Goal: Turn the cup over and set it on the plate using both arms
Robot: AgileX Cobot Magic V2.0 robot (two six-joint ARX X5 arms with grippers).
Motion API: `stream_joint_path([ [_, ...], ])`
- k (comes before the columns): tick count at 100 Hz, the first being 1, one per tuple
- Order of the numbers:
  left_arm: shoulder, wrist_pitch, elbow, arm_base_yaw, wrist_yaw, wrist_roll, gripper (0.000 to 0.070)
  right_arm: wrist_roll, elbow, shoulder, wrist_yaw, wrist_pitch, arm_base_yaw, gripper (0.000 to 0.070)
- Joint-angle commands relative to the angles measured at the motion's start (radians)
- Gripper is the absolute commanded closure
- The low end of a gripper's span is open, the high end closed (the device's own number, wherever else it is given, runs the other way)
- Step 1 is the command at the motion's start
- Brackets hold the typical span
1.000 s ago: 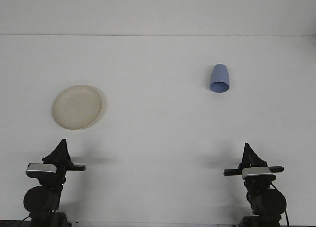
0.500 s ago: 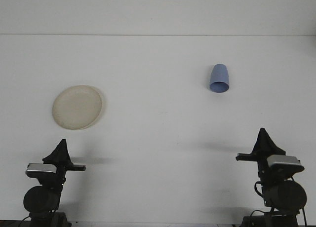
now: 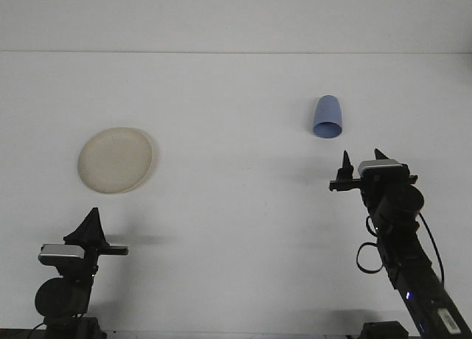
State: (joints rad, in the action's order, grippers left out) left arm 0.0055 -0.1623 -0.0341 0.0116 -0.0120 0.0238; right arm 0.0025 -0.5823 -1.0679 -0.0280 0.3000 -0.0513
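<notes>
cup (image 3: 327, 117): a small blue tumbler on the far right part of the white table (image 3: 236, 88), lying or standing so that its narrow closed end points away and its wide end faces the camera; which of the two i cannot say for sure.
how it will handle: it looks like thin plastic, so i judge it light, stiff enough to keep its shape, smooth and a little slippery, and easy to knock over or send rolling with a nudge.
where to hold it: across the side wall near the middle looks best, fingers on opposite sides, since the taper could let it slide out toward the narrow end if gripped too close to it.
right gripper (image 3: 361, 159): raised and stretched forward, just in front of the cup but apart from it; two dark fingertips stand up with a clear gap between them, so the jaws are open and empty.
plate (image 3: 116, 159): a pale, round dish on the left side of the table, well apart from the cup, nothing on it.
left gripper (image 3: 91, 224): low at the near left edge, short of the plate; only one dark pointed shape shows, so i cannot tell how its jaws stand.
step in hand: by my reading, the right arm's approach to the cup; flipping and placing are not yet done.
</notes>
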Motion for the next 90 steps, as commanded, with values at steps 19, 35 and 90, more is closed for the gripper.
stream_joint_path([
  [19,-0.001,-0.011,0.02,0.002,-0.004,-0.006,0.0685,-0.066,-0.056,-0.326,-0.002,0.236,0.0,0.0077],
  [35,-0.001,-0.011,0.02,0.002,-0.003,-0.006,0.0686,-0.111,-0.177,-0.505,0.002,0.24,0.011,0.0073],
  [90,-0.001,-0.011,0.02,0.002,-0.003,-0.006,0.0685,-0.161,-0.499,-0.914,-0.055,0.31,0.087,0.0079],
])
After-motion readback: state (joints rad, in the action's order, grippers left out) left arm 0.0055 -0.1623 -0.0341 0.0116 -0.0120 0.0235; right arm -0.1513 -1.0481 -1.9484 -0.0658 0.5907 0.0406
